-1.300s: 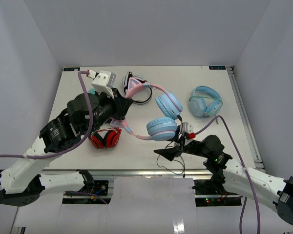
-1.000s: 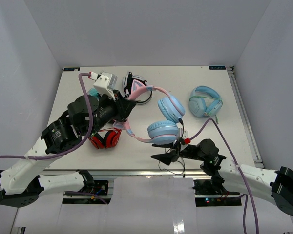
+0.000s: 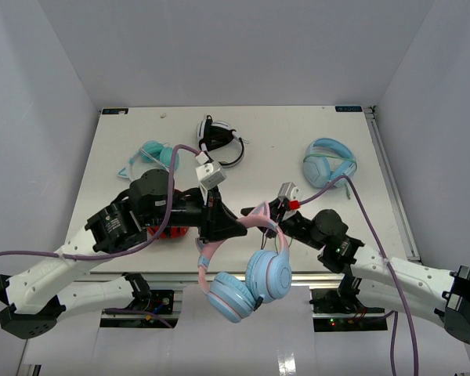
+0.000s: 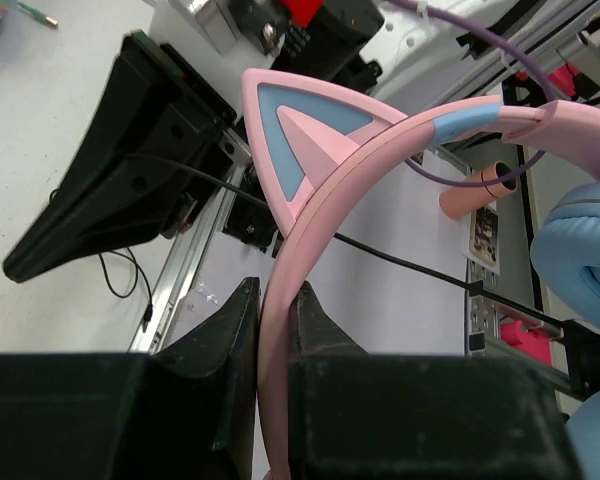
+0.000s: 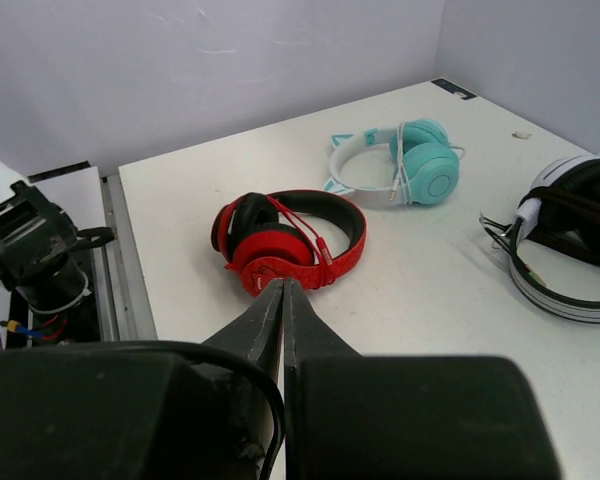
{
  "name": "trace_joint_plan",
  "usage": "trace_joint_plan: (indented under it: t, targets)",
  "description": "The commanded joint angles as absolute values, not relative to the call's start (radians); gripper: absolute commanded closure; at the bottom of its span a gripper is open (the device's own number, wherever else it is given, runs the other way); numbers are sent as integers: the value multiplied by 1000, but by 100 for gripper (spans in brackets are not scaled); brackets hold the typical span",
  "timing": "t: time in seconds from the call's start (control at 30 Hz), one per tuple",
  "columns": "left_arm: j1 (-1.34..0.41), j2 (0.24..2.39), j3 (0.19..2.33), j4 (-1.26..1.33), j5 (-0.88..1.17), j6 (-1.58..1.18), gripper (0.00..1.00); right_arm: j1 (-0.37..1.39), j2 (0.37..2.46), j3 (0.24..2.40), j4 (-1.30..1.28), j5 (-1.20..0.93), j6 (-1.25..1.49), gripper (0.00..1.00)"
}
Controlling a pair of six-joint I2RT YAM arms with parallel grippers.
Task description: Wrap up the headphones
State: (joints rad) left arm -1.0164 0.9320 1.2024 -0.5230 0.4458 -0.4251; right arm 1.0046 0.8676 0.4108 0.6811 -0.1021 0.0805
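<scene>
The left gripper (image 4: 276,335) is clamped on the pink headband (image 4: 380,140) of the headphones (image 3: 254,262), which hang past the near edge of the table (image 3: 313,125) with both blue ear cups (image 3: 268,274) dangling. We judge them light but apt to swing. The right gripper (image 5: 283,310) is pressed together, seemingly nipping the thin black cable (image 4: 400,262) — limp and slippery, we reckon, and best taken close to the cup, while the stiff band offers the firm hold.

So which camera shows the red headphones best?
Right wrist view: the red headphones lie whole and unblocked. The top view shows only a red sliver under the left arm; the left wrist view shows none.
</scene>
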Motion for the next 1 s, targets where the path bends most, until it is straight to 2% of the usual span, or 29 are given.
trace_joint_plan:
  t: [0.0, 0.07, 0.23, 0.63, 0.83, 0.97]
  targets:
    - [-1019, 915, 1202, -557, 560, -357, 100, 1005, 854, 535, 533, 43, 20, 92]
    - [-1019, 918, 1214, -650, 501, -297, 100, 1003, 829, 571, 472, 103, 10, 92]
    - [-1019, 954, 1235, -833, 157, -245, 100, 1002, 774, 671, 255, 230, 30, 92]
    - [-1019, 1163, 1203, -968, -397, -229, 100, 1002, 814, 819, -57, 268, 97, 92]
    - [-1019, 1235, 1227, -1032, -635, -301, 100, 1002, 827, 891, -177, 172, 133, 92]
    - [-1019, 1262, 1236, -1035, -723, -333, 100, 1003, 825, 851, -91, 19, 184, 92]
